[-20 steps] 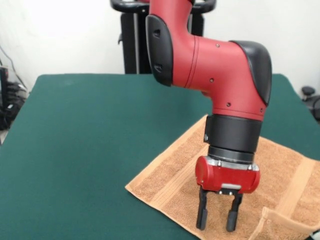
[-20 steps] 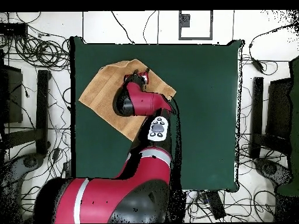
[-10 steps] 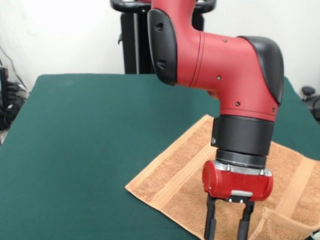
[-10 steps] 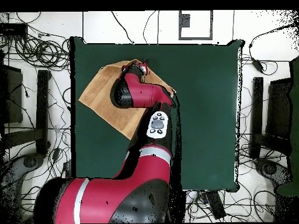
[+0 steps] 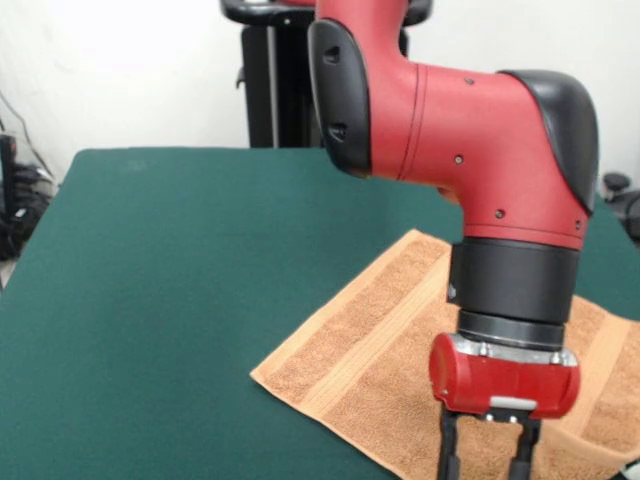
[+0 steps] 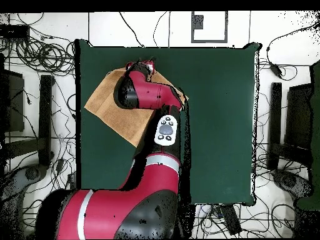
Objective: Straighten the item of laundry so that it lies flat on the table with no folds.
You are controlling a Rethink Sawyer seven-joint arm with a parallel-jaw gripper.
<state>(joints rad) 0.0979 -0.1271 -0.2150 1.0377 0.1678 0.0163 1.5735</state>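
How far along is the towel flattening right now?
Most of the towel already lies flat on the table, its left corner and stripe band smooth. In hand: the open claw hangs over the towel's near part, gripping nothing. Left: whether a fold remains there is hidden behind the arm in both views, so that corner still needs checking and spreading.

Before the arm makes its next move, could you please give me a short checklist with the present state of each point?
1. Gripper open: ok, fingers apart.
2. Gripper over the towel: ok.
3. Fingertips touching the cloth: cannot tell, they leave the front view's bottom edge.
4. Towel fully on the table: ok in the overhead view.
5. Towel flat, no folds: cannot tell, the arm hides the corner by the gripper.
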